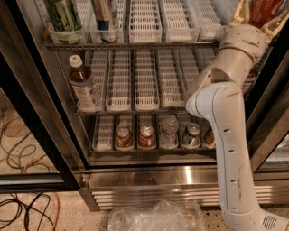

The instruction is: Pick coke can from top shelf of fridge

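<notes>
The fridge (pixel 180 178) stands open, with wire racks of white slotted trays. My gripper (pixel 261 14) is at the top right corner of the camera view, just right of the top shelf (pixel 135 45). Its tan fingers (pixel 239 16) are open around the red coke can (pixel 267 8). Only the can's lower part shows; its top is cut off by the picture's edge. The white arm (pixel 226 135) rises in front of the fridge's right side and hides part of the racks.
A green-labelled can (pixel 63 16) and a blue-and-white can (pixel 104 16) stand on the top shelf at the left. A brown tea bottle (pixel 84 88) stands on the middle rack. Several cans (pixel 146 136) and a clear bottle (pixel 169 131) line the bottom rack. A plastic bag (pixel 156 216) and cables (pixel 22 207) lie on the floor.
</notes>
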Robot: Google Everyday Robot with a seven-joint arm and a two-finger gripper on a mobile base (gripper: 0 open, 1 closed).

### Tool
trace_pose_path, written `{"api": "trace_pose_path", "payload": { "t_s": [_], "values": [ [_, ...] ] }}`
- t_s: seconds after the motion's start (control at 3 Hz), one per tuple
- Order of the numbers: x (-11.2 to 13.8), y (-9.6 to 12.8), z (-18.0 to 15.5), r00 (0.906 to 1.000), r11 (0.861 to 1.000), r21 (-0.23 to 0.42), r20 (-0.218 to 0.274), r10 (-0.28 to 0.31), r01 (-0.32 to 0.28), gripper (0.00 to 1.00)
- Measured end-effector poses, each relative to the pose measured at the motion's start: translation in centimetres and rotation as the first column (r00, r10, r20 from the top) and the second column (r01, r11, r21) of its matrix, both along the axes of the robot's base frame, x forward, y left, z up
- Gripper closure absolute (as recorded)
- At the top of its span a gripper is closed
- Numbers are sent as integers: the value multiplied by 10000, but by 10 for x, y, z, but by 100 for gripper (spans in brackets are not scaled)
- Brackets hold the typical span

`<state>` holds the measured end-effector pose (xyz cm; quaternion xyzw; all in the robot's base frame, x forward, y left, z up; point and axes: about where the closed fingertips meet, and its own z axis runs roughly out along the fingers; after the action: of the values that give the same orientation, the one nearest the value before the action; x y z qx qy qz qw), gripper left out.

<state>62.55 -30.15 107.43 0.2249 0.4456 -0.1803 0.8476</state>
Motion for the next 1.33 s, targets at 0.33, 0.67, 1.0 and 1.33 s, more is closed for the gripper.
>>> {"api": "trace_pose_path", "payload": {
  "t_s": [0.33,0.67,1.0,1.33],
  "values": [
    [0,-4,0,9999,9999,55,-37,-125,125,31],
    [0,-4,0,9999,9999,55,-37,-125,125,49],
    [0,-4,0,9999,9999,55,-37,-125,125,72],
    [0,-4,0,9999,9999,55,-37,-125,126,97]
  ]
}}
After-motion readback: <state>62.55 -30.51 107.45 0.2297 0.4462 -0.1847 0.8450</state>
